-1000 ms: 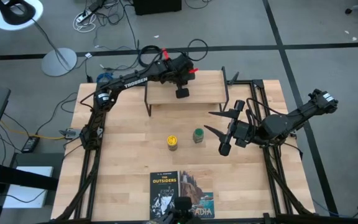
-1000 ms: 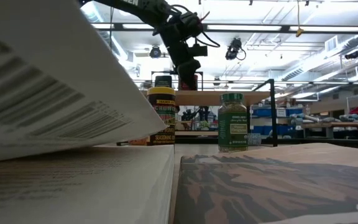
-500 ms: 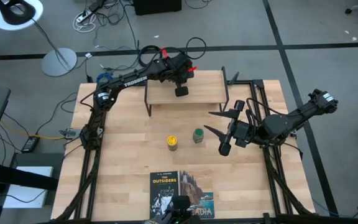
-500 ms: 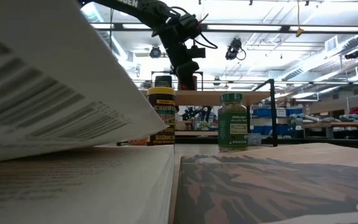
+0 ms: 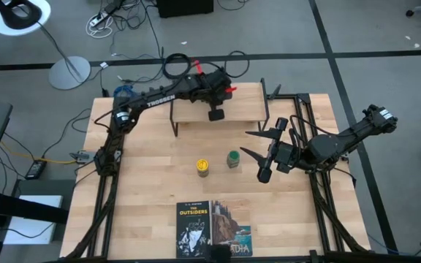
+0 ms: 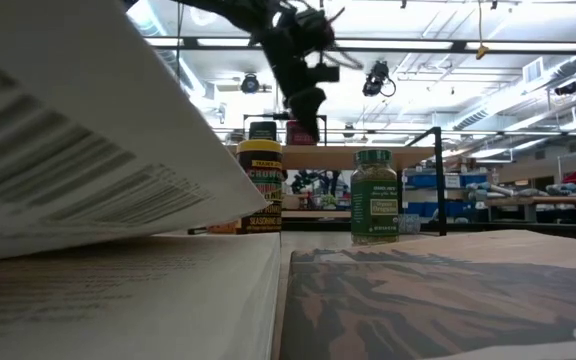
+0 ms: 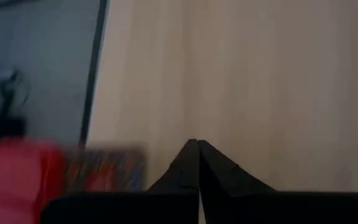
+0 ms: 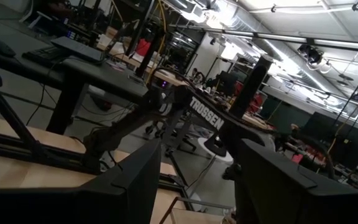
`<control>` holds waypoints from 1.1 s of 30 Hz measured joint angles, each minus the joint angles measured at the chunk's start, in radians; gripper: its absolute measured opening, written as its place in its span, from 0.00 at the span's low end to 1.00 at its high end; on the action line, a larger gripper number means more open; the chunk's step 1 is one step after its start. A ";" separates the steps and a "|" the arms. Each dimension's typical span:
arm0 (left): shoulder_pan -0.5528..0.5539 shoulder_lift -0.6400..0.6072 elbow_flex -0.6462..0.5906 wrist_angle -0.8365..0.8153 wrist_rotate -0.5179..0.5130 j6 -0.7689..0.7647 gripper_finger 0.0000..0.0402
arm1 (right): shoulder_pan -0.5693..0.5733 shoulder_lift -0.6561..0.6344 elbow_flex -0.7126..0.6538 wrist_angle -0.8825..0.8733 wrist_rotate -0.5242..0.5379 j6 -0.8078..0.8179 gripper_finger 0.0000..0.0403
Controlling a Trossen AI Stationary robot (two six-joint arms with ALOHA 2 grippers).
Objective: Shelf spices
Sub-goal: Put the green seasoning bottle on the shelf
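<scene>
The shelf [image 5: 248,103] stands at the table's far side, its light board [image 6: 368,157] on black legs. On it I see a red tin [image 6: 299,133] and a dark tin [image 6: 263,130]. My left gripper [image 5: 215,114] hangs shut just above the board [image 7: 260,74], with the red tin [image 7: 23,177] beside it. The yellow-lidded jar [image 5: 203,166] and the green-lidded jar [image 5: 233,158] stand upright on the table in front of the shelf. My right gripper [image 5: 250,145] waits open to the right of the green jar.
Two paperback books [image 5: 214,228] lie at the table's near edge, and one open page [image 6: 118,200] fills much of the low view. Bare tabletop [image 5: 145,168] lies to the left of the jars. The shelf's black legs [image 5: 172,120] stand on the table.
My left gripper has shifted a little toward the table's near edge over the shelf board, and its wrist has turned slightly. It stays shut. The jars and my right arm have kept still.
</scene>
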 joint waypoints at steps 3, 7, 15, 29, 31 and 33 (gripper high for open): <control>-0.020 -0.041 0.002 0.083 0.082 -0.027 0.00 | 0.008 0.000 0.000 0.000 0.001 -0.003 0.53; -0.027 -0.135 0.006 0.175 0.131 -0.061 0.00 | 0.033 0.000 0.000 -0.003 0.020 -0.012 0.53; -0.027 -0.379 -0.069 0.196 0.165 -0.116 0.00 | 0.091 0.000 0.001 -0.001 0.096 -0.048 0.53; -0.073 -1.040 -1.110 0.844 0.134 -0.342 0.00 | 0.102 0.002 0.001 0.007 0.012 -0.030 0.53; -0.102 -1.098 -1.256 0.970 0.140 -0.390 0.00 | 0.099 0.008 0.001 0.012 -0.052 -0.007 0.53; -0.136 -1.135 -1.372 1.090 0.140 -0.418 0.00 | 0.095 0.012 0.001 0.012 -0.112 0.017 0.53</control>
